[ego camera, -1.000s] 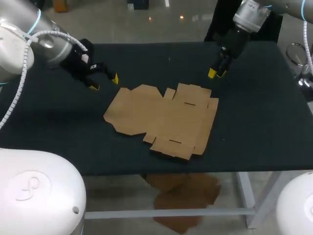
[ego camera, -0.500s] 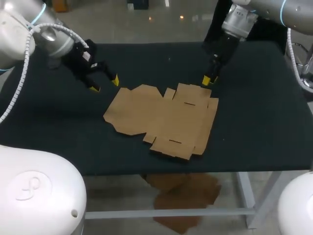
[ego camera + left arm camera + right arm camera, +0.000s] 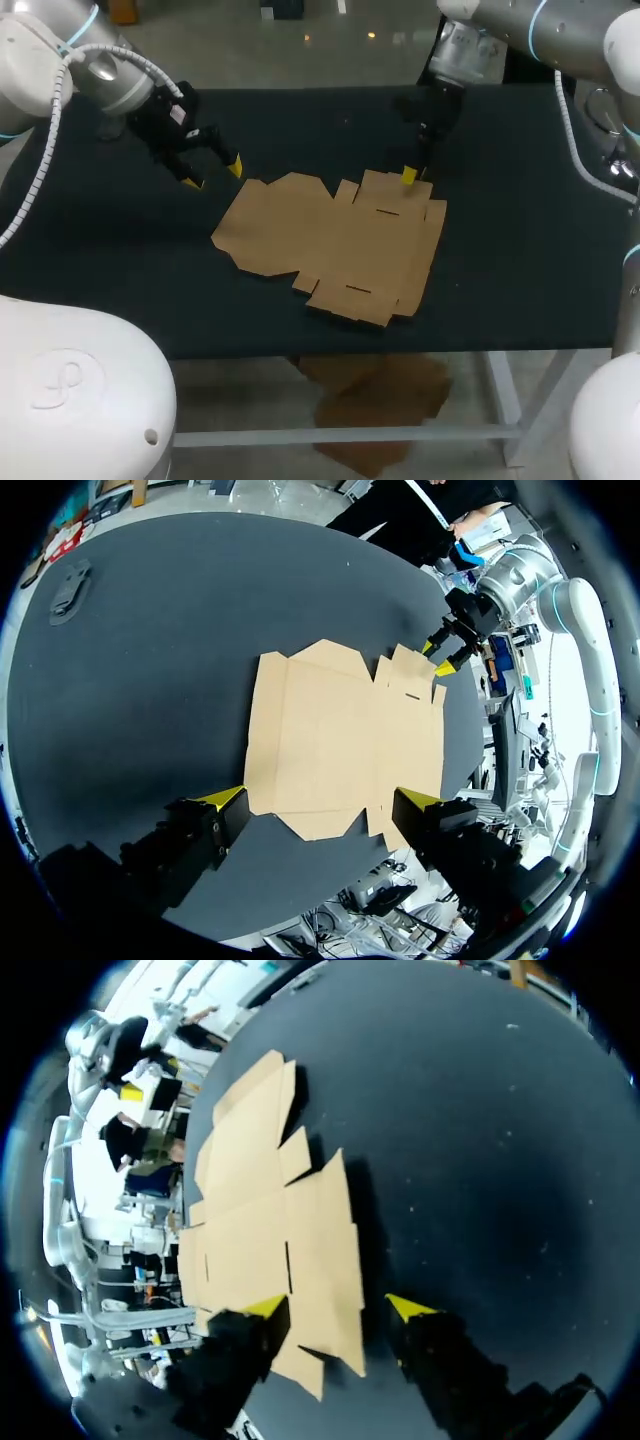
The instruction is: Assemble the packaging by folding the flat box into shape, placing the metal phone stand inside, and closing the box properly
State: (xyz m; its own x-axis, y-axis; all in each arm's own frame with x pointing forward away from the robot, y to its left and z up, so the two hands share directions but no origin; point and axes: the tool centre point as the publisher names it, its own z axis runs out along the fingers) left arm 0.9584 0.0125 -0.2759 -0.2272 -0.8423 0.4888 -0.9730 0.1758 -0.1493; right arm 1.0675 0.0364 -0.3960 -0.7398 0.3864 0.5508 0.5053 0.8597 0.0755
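Unfolded carton lying flat

The flat brown cardboard box blank (image 3: 335, 240) is lying unfolded around the middle of the dark bench (image 3: 520, 260), with every flap spreading out level and two short slots showing in its panels.

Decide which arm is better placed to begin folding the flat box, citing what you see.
Probably the right: the right tool, open, sits at the far edge flap of the flat box. The left tool, also open, hangs just off its left corner.
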